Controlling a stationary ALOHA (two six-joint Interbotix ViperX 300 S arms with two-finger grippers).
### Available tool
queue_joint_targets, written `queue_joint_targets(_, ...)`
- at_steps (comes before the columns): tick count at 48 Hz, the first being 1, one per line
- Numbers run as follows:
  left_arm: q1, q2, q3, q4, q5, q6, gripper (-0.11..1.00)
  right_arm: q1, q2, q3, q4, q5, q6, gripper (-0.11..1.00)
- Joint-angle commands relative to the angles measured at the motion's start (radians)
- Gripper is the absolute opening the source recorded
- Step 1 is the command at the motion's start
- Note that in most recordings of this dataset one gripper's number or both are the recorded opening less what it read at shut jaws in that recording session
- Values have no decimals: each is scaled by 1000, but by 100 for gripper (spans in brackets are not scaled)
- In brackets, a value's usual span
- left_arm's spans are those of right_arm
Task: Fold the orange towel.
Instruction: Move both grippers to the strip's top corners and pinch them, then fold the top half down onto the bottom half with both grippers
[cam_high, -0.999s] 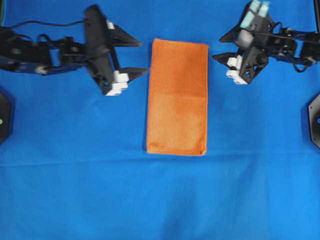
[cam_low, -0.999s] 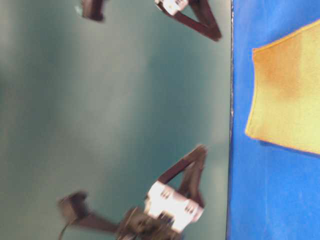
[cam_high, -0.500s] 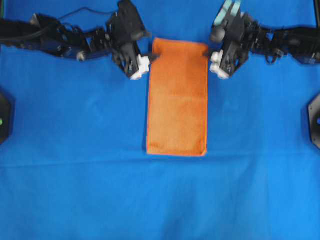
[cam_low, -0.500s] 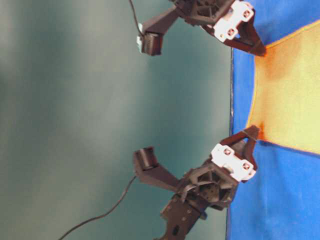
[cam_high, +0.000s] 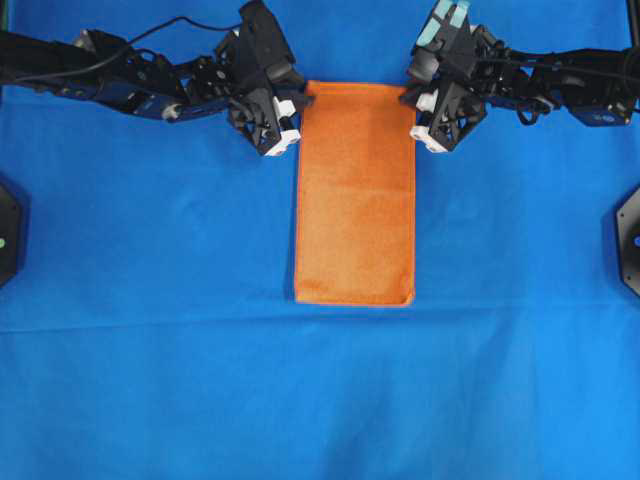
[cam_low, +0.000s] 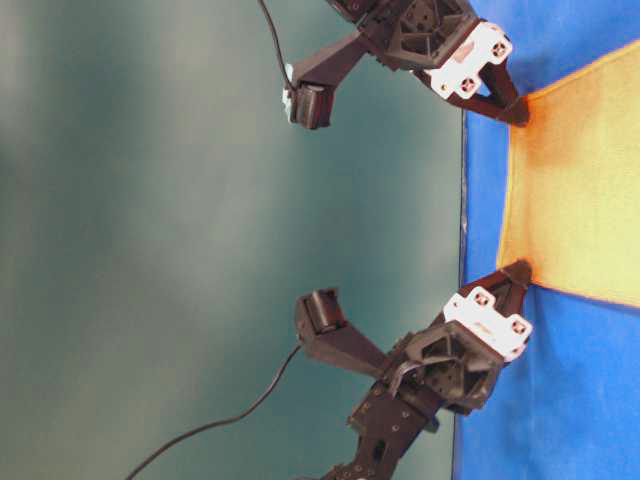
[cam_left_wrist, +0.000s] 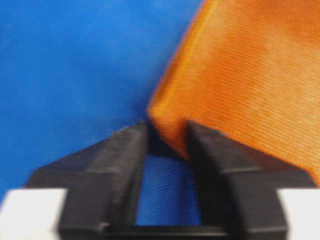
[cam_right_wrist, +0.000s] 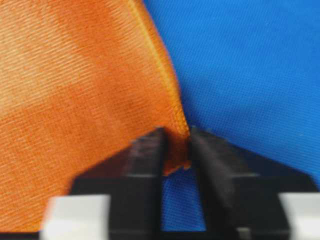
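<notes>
count: one orange towel, one blue sheet, two arms, each with one gripper.
left arm: reached in low from the far left edge, stretched toward the towel's far left corner.
left gripper: fingers drawn close around the far left corner; wrist view showed the corner between them.
right arm: reached in from the far right edge, mirrored on the far right corner.
right gripper: fingers nearly together, clamped on the far right corner; hem tip showed between them.
towel place: centre of the sheet, toward the far side, long axis running far to near.
towel look: bright orange, narrow rectangle, lay flat, fine ribbed weave, thin hem along the edges; far corners slightly bunched at the fingertips.
table-level view: both grippers touched the towel's far edge.
</notes>
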Motion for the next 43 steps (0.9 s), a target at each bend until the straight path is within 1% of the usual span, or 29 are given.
queue_joint_targets(1, -17, 3, -15, 2, -5, 2, 19, -2, 0, 3, 0, -14, 3, 17)
queue_joint_targets(3, -20, 9, -14, 2, -5, 2, 14, 0, 5, 8, 0, -15, 3, 7)
queue_joint_targets(4, -20, 9, -11, 2, -5, 2, 12, 0, 6, 9, 0, -14, 5, 3)
queue_joint_targets(9, -17, 5, 2, 2, -3, 3, 3, 0, 3, 15, 0, -15, 6, 3)
queue_joint_targets(24, -12, -34, 14, 2, 3, 6, 3, 2, -23, 12, 2, -5, 9, 3)
queue_joint_targets(35, -12, -117, 18, 2, 23, 60, 3, 11, -127, 20, 2, 28, 9, 3)
queue_joint_targets(43, -14, -126, 23, 2, 28, 63, 3, 23, -143, 20, 2, 29, 9, 3)
